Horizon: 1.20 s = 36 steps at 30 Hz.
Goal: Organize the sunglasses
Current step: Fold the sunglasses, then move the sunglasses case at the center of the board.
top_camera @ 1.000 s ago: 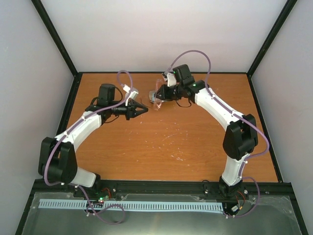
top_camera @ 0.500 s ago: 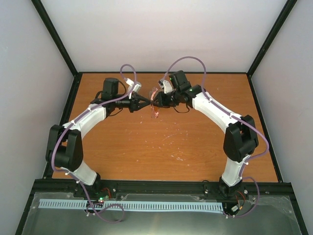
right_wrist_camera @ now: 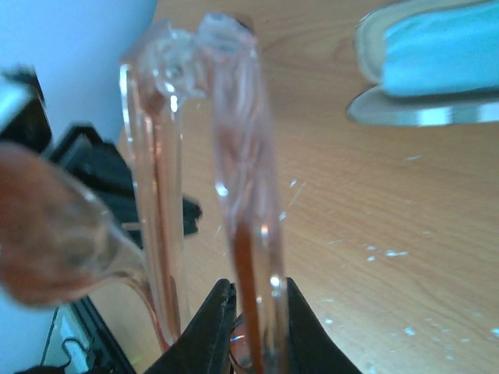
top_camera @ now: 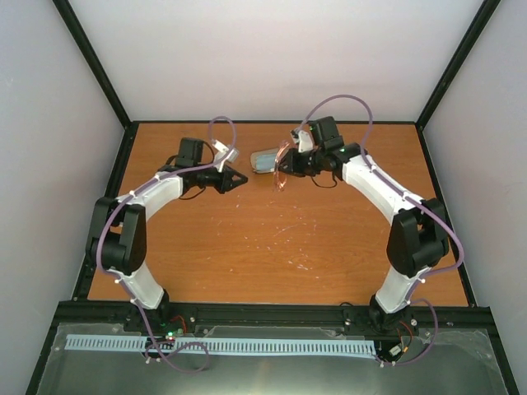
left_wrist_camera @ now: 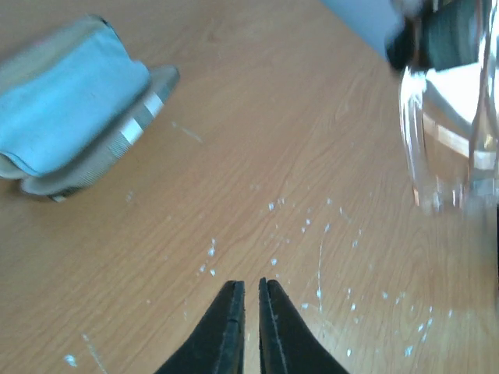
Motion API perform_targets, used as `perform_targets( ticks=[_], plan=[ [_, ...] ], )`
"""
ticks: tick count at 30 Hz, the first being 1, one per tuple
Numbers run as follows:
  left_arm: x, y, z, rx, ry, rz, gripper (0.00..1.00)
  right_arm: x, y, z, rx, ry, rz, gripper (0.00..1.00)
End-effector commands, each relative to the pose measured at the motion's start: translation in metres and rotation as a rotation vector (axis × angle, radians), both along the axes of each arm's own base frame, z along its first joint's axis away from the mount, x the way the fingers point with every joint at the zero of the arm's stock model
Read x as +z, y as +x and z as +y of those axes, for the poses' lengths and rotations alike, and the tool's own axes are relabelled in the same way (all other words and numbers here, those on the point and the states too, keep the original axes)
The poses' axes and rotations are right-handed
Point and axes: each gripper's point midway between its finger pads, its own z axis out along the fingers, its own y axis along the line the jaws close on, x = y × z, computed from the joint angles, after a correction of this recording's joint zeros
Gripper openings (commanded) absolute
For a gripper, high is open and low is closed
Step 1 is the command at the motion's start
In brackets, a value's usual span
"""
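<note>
The sunglasses (top_camera: 281, 169), with a thin orange-brown translucent frame, hang above the table in my right gripper (top_camera: 288, 164), which is shut on the frame. In the right wrist view the fingers pinch the frame (right_wrist_camera: 251, 234) and a folded arm stands beside it. My left gripper (top_camera: 240, 178) is shut and empty, just left of the glasses and well above the table. In the left wrist view its gripper (left_wrist_camera: 251, 290) points at bare wood, with the sunglasses (left_wrist_camera: 437, 156) blurred at the right.
The grey-brown case (top_camera: 262, 169) lies open at the back middle with the light-blue cloth (top_camera: 265, 159) in it. Both also show in the left wrist view (left_wrist_camera: 117, 144) and right wrist view (right_wrist_camera: 421, 115). Black rails edge the table.
My right gripper has carried the sunglasses to the right, uncovering the case. My left gripper came up close to the glasses, closed, then drew slightly back left.
</note>
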Motion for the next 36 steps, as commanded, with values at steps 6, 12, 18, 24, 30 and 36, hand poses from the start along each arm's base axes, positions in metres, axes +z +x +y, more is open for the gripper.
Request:
perform_targets(
  ticks=[6,12,18,24,30,36],
  plan=[
    [-0.061,-0.011,-0.021,-0.088,0.205,0.111,0.05,0.008,0.061,-0.037,-0.057,-0.157,-0.163,0.03],
    [-0.079,0.012,-0.023,-0.06,0.258,0.144,0.06,-0.004,0.109,-0.049,-0.138,-0.288,-0.279,0.03],
    [-0.091,0.035,-0.038,-0.045,0.288,0.17,0.08,-0.023,0.144,-0.045,-0.176,-0.311,-0.329,0.03],
    [-0.054,0.048,-0.053,-0.065,0.252,0.059,0.1,-0.025,0.151,-0.046,-0.151,-0.351,-0.347,0.03],
    [-0.002,0.05,-0.057,-0.117,0.228,-0.095,0.41,-0.014,0.149,-0.07,-0.17,-0.374,-0.362,0.03],
    [-0.012,0.053,-0.06,-0.209,0.277,-0.117,0.42,-0.017,0.145,-0.095,-0.186,-0.344,-0.334,0.03]
  ],
)
